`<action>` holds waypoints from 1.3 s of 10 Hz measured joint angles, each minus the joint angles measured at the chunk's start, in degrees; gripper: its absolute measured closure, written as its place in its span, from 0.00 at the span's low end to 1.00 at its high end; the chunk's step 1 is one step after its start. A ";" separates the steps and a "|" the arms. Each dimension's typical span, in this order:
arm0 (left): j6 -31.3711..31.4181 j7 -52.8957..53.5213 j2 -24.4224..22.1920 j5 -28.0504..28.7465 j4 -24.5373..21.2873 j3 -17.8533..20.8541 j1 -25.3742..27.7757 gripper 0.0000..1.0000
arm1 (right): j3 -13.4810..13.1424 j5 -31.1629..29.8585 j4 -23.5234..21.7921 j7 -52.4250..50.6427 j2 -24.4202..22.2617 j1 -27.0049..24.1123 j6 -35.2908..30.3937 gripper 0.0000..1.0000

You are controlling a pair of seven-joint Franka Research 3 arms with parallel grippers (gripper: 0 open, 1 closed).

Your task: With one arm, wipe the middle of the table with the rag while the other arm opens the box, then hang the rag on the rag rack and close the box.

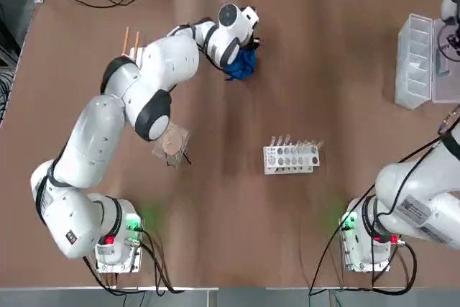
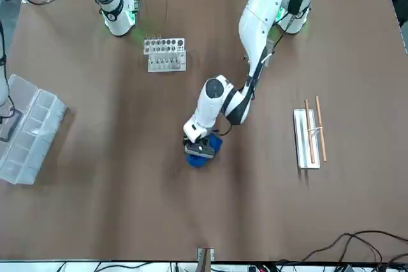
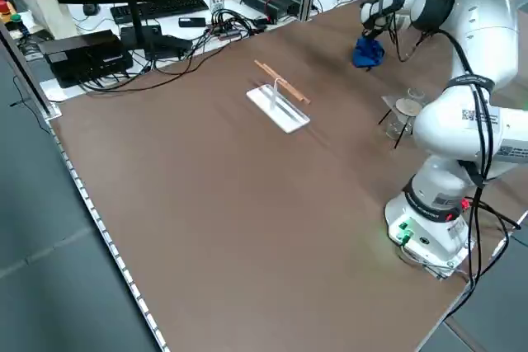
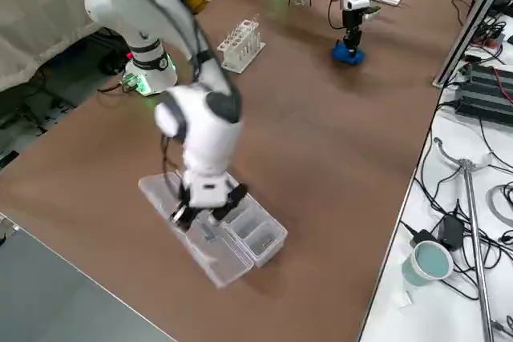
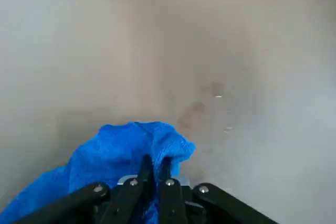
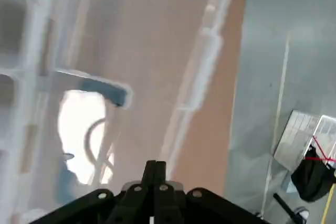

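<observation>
I am holding my left claw [image 2: 199,151] clenched on the blue rag [image 2: 203,155], pressing it to the worktop [image 2: 127,208] near the middle, a little toward the far side from the arm bases. The rag is soft and bunched; I judge it light and floppy, so a pinch on a thick fold, as in the left wrist view, should keep it from slipping while it drags. My right claw [image 4: 204,212] is shut at the lid of the clear plastic box [image 4: 240,234], which is lying near the worktop's right edge, but I cannot tell whether it is actually gripping anything there. I judge the box stiff, light and slippery. Its compartments are showing; whether anything lies in them is too blurred to tell. The rag rack [image 2: 308,137] is standing well apart from the rag, with both rods bare.
</observation>
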 joint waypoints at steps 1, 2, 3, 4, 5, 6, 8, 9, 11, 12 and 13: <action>2.63 -0.07 0.15 -0.01 0.36 -1.83 0.01 0.92 | 0.41 0.00 -0.05 -0.45 0.58 -0.43 0.84 0.99; 4.12 -0.07 0.16 -0.01 0.62 -3.76 -0.06 0.92 | 2.24 1.04 0.08 -0.44 0.66 -0.21 -0.28 0.99; 4.71 -0.07 0.19 -0.01 1.01 -5.33 -0.42 0.92 | 4.93 4.17 1.33 -0.22 0.09 0.33 -4.90 0.99; 4.86 -0.13 0.21 -0.01 1.84 -6.01 -1.07 0.92 | 6.91 9.23 3.61 -0.55 -1.88 1.23 -12.08 0.99; 4.85 -0.27 0.36 -0.01 2.65 -6.02 -1.37 0.92 | 8.21 14.74 5.39 -1.12 -4.94 1.85 -19.16 0.98; 4.84 -0.28 1.12 -0.01 3.37 -5.79 -1.18 0.92 | 8.98 20.05 5.90 -0.92 -8.38 2.35 -24.42 0.88; 4.92 -0.28 3.93 -0.01 4.73 -5.53 -0.26 0.92 | 9.56 26.51 5.86 2.40 -12.71 4.85 -28.35 0.57; 5.04 -0.28 4.75 -0.01 5.29 -5.53 0.02 0.92 | 9.64 27.29 5.83 3.73 -13.91 6.19 -28.49 0.42; 5.74 -0.28 4.97 -0.01 6.42 -5.44 0.53 0.92 | 9.33 27.33 5.63 4.33 -15.12 6.17 -28.58 0.16; 7.14 -0.28 4.95 -0.02 7.15 -5.21 1.13 0.92 | 9.01 27.33 5.46 4.28 -15.13 4.77 -28.47 0.15; 8.13 -0.28 4.92 -0.02 7.98 -5.01 1.89 0.92 | 8.90 27.33 5.26 4.22 -15.13 3.47 -28.30 0.17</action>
